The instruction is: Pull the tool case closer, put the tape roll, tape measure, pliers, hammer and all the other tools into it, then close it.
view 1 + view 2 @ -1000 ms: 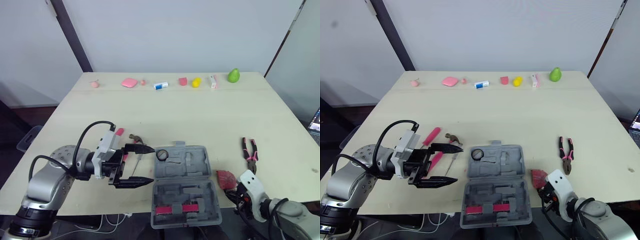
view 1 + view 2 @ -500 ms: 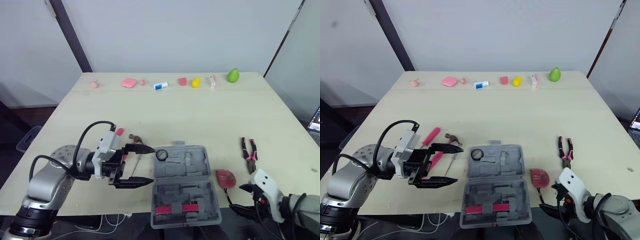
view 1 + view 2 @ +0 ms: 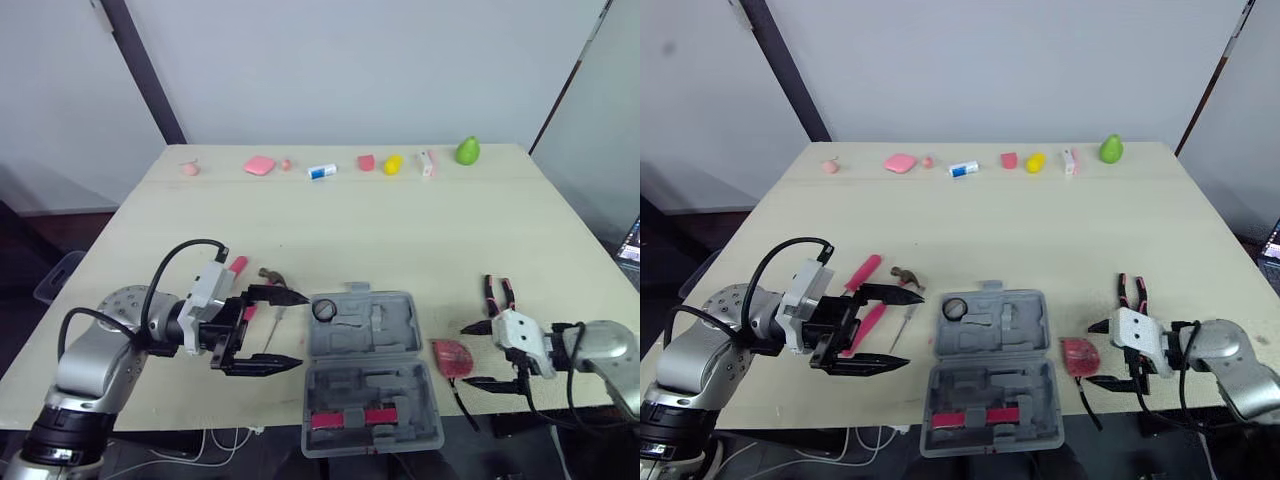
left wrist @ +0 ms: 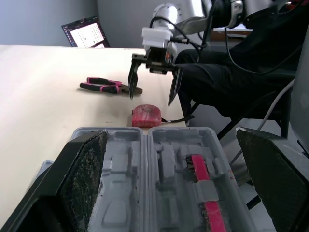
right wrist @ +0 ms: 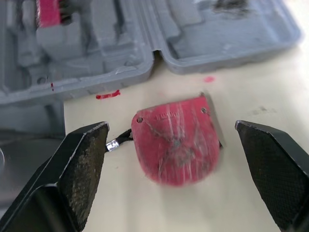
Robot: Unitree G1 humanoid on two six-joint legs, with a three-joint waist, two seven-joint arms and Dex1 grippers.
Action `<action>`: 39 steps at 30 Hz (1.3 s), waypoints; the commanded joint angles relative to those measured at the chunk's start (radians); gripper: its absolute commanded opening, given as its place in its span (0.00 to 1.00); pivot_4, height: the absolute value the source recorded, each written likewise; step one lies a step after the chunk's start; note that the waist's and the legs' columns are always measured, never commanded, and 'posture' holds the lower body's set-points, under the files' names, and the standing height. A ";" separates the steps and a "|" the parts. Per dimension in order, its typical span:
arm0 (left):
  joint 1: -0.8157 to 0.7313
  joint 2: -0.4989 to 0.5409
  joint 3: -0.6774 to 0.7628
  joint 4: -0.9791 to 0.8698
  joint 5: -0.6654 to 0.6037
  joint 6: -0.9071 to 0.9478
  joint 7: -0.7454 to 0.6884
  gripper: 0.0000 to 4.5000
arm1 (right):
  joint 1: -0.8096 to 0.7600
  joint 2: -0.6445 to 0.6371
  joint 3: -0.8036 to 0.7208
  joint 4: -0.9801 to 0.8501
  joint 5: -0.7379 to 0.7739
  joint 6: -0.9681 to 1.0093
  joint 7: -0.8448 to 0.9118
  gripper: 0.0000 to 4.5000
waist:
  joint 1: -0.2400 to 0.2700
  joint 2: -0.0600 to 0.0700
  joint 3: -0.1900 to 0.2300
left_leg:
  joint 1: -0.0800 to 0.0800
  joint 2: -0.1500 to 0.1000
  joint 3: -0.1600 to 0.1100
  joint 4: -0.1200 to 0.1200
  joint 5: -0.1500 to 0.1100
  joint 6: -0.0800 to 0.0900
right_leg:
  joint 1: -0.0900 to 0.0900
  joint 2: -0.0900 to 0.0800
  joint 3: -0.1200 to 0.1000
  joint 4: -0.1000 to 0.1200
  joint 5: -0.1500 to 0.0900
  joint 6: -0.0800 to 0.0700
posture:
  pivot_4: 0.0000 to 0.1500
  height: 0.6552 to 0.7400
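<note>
Your right gripper (image 4: 150, 99) has swung up at lower right, fingers spread, and now faces the flat red tape measure (image 3: 451, 357) just right of the open grey plastic tool case (image 3: 390, 330). The left gripper (image 3: 304, 328) waits open at lower left; a grasp looks next.

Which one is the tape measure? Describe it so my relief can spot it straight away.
Start at the open grey tool case near the front edge of the table. Just off its right side lies the tape measure: a small, flat red body with a rounded end, unlike the long pink-handled pliers farther right.
</note>
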 commanded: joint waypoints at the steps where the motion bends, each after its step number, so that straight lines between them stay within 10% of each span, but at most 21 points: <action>1: -0.008 0.003 0.007 -0.009 -0.003 -0.018 -0.012 1.00 | -0.055 0.014 0.033 0.084 -0.036 -0.099 0.052 0.98 | 0.001 0.000 0.000 | 0.000 0.000 0.000 0.000 0.000 0.000 | 0.000 0.000 0.000 0.000 0.000 0.000 | 1.00 1.00; 23: -0.033 0.007 0.003 -0.022 0.002 -0.010 0.009 1.00 | -0.228 0.115 0.116 0.377 -0.180 -0.239 0.061 0.98 | -0.001 0.000 0.000 | 0.001 0.000 0.000 0.000 0.000 0.000 | 0.000 0.000 0.000 0.001 0.000 0.000 | 1.00 1.00; 28: -0.035 0.009 0.003 -0.025 0.003 -0.007 0.009 1.00 | -0.227 0.116 0.123 0.397 -0.196 -0.247 0.058 0.64 | -0.003 0.000 0.000 | 0.001 0.000 0.000 0.000 0.000 0.000 | 0.001 0.000 0.000 0.001 0.000 0.000 | 1.00 1.00; 39: -0.038 0.007 0.000 -0.017 0.004 -0.010 0.004 1.00 | -0.206 0.075 0.092 0.307 -0.181 -0.189 0.046 0.64 | -0.001 0.000 0.000 | 0.002 0.000 0.000 0.001 0.000 0.000 | 0.002 0.000 0.000 0.001 0.000 0.000 | 1.00 1.00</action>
